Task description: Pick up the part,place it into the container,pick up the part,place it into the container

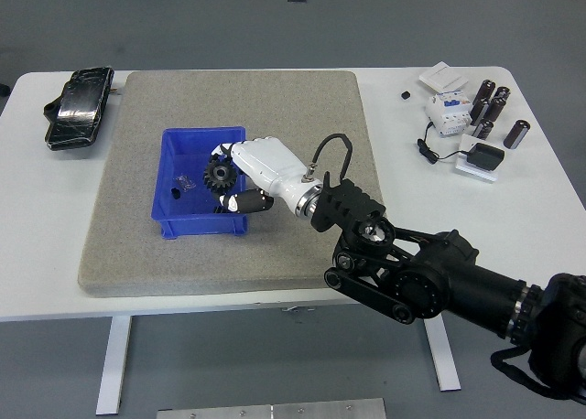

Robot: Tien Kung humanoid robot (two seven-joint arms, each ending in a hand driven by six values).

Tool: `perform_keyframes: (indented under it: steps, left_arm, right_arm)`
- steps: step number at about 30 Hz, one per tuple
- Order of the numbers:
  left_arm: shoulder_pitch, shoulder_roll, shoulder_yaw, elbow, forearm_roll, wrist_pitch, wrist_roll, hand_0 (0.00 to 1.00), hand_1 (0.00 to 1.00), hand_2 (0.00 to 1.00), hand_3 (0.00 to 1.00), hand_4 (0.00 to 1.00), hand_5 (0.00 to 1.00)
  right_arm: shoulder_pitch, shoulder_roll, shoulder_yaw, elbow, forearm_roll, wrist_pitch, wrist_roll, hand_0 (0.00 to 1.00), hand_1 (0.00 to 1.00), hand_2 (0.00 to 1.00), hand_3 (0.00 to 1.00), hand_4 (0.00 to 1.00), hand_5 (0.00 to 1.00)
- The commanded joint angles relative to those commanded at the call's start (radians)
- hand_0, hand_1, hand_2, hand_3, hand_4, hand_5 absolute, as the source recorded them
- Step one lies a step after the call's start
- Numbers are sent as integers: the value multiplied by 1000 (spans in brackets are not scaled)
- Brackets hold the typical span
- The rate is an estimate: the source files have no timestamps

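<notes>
The gear (218,174) hangs over the blue bin (183,223), just inside its right wall, pinched in the fingertips of the right hand (240,176). This looks like the placing step: next the fingers need to part so the gear drops among the small parts (186,184) on the bin floor, possibly earlier ones. The bin sits on a grey mat (137,254).

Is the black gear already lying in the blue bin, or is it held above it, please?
Held: the right robot hand grips the black gear over the blue bin; it is not released.
</notes>
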Motion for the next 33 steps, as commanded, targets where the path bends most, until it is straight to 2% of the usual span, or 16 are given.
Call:
perform_keyframes:
  steps: [3,4,9,10,15,16,19,26,28,33]
  left_arm:
    - [0,0,-1,0,1,0,0,668,646,642,559,699,552]
    - [-1,0,-2,0,2,0,0,668,645,641,559,701,553]
    - [-1,0,-10,0,11,-1,3,668,645,641,559,701,553]
    - [0,1,-15,0,15,0,4,668,645,641,559,701,554]
    - [1,3,-30,0,26,0,10,668,645,641,559,701,554]
    - [1,3,-31,0,27,0,10,668,646,641,559,701,554]
    - [1,3,-33,0,29,-1,10,668,646,641,559,701,554]
    - [6,1,-35,0,29,0,10,668,646,641,557,702,554]
    - [8,-1,-35,0,27,0,9,668,645,641,557,701,554]
    - [14,-4,-35,0,24,2,7,668,645,641,557,701,554]
  right_arm:
    - [2,0,-10,-7,3,23,-3,662,638,650,681,429,196]
    - [3,0,-14,-10,5,30,-2,916,847,879,811,596,412]
    - [3,0,-24,-13,18,42,7,916,847,879,811,596,412]
    - [3,0,-25,-12,20,44,8,998,895,931,904,688,504]
    - [3,0,-24,-10,25,47,9,998,895,931,904,688,504]
    - [2,0,-23,-9,27,47,9,998,905,937,911,727,530]
    - [0,0,-11,-4,34,41,9,998,905,937,911,727,530]
    - [-22,-2,90,57,37,25,17,998,899,924,893,739,552]
    - [-39,-15,136,92,43,19,23,992,886,889,867,739,550]
    - [-115,-76,254,168,93,5,55,992,886,889,867,739,550]
